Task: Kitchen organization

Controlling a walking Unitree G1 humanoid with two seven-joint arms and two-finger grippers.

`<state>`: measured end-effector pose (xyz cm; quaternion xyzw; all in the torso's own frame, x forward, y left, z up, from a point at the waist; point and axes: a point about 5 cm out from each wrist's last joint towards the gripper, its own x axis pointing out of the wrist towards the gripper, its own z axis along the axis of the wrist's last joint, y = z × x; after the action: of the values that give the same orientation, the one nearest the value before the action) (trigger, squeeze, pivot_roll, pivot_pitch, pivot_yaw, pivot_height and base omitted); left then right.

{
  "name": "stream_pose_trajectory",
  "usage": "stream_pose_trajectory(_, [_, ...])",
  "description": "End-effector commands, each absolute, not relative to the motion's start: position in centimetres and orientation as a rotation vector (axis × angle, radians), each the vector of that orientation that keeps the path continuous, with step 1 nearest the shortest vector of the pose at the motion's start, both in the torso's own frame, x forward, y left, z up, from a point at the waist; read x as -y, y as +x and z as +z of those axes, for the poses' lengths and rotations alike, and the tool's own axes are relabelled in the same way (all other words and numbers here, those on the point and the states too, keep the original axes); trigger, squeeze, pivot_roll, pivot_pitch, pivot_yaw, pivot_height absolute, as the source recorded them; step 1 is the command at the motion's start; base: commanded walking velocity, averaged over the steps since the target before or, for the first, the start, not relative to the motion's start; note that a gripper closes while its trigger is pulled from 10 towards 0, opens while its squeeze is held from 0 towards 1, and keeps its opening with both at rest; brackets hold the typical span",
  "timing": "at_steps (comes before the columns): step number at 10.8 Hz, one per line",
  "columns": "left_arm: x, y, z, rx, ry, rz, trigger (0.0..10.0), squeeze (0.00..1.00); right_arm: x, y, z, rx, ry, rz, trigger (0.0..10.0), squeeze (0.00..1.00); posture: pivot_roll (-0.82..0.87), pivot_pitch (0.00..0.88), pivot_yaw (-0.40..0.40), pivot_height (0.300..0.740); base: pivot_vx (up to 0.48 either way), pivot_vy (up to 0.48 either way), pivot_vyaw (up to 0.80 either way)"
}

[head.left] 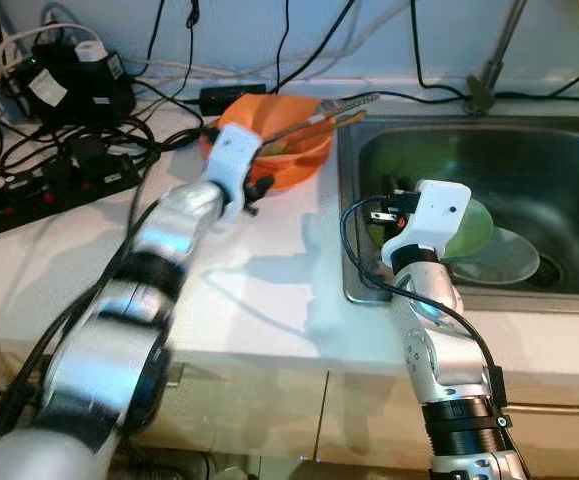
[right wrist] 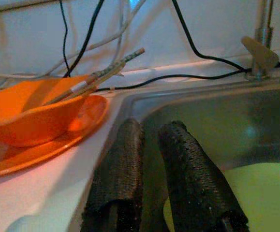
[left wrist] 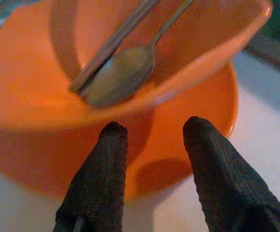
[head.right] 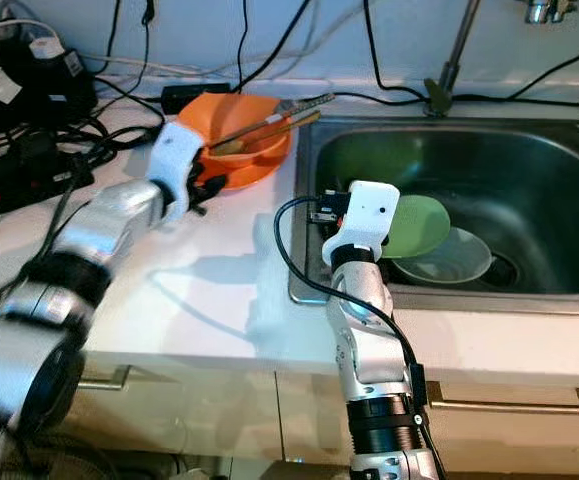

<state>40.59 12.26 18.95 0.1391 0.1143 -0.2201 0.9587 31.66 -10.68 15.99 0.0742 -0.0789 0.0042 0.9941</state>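
An orange bowl (head.left: pixel 291 128) sits on an orange plate (head.left: pixel 297 176) at the back of the white counter, beside the sink. A spoon (left wrist: pixel 123 75) and chopsticks (head.left: pixel 331 117) lie in the bowl, their ends sticking out over the rim. My left gripper (left wrist: pixel 154 128) is open, low in front of the bowl, its fingertips just short of the bowl's wall. My right gripper (right wrist: pixel 152 126) hangs over the sink's left edge, fingers nearly together with nothing between them. A green plate (head.left: pixel 476 224) leans on a pale bowl (head.left: pixel 509 260) inside the sink.
The steel sink (head.left: pixel 349 225) takes up the right side, with a faucet (head.left: pixel 489 80) behind it. A black power strip (head.left: pixel 44 190), adapters and tangled cables crowd the back left of the counter (head.left: pixel 259 295). Cabinet drawers lie below.
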Motion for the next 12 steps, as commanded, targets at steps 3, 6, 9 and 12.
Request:
stream_pose_trajectory(3, [-11.0, 41.2, 19.9, -0.223, 0.252, -0.428, 10.0, 0.00, 11.0, 31.4, 16.2, 0.161, 0.143, -0.009, 10.0, 0.00, -0.11, 0.079, 0.076, 0.740, 0.000, 0.000, 0.00])
stream_pose_trajectory(6, [-10.1, 41.4, 19.6, -0.293, 0.205, -0.396, 10.0, 0.00, 11.3, 31.2, 16.1, 0.151, 0.137, -0.019, 10.0, 0.00, -0.12, 0.092, 0.085, 0.740, 0.000, 0.000, 0.00])
stream_pose_trajectory(9, [-11.1, 41.4, 19.0, -0.378, 0.142, -0.305, 10.0, 0.00, 11.1, 31.3, 16.0, 0.142, 0.136, -0.018, 10.0, 0.00, -0.11, 0.080, 0.089, 0.740, 0.000, 0.000, 0.00])
stream_pose_trajectory(12, [-11.2, 41.0, 19.0, -0.448, 0.136, -0.405, 10.0, 0.00, 11.0, 31.4, 15.9, 0.139, 0.135, -0.014, 10.0, 0.00, -0.10, 0.061, 0.093, 0.740, 0.000, 0.000, 0.00])
